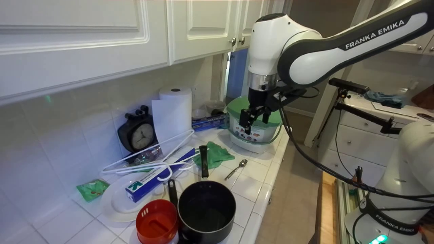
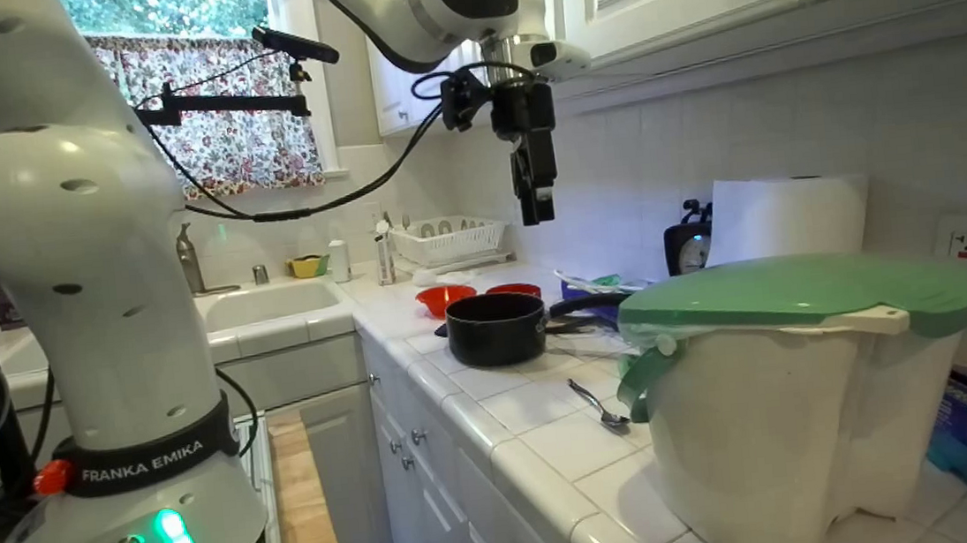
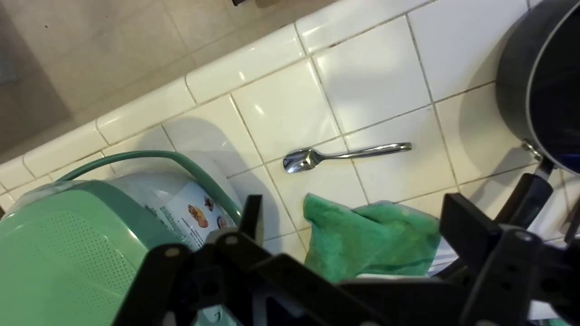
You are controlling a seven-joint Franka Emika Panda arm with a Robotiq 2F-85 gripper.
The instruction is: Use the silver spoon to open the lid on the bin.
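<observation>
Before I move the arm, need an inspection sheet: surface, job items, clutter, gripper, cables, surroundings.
Surface: white tiled counter, glossy, darker grout lines.
Bin: upright, near the counter's edge.
Lid: on the bin, looks closed.
Silver spoon: loose on the tiles, bowl end toward the bin, not held.
Clutter: black pot, red bowl, green cloth near the spoon, foil box across a white plate.
Gripper: open, above the counter, holding nothing.
Cables: black, hanging slack off the arm; no snag seen.
Surroundings: wall cabinets overhead; paper towel roll upright on the counter.
People: nothing seen.
</observation>
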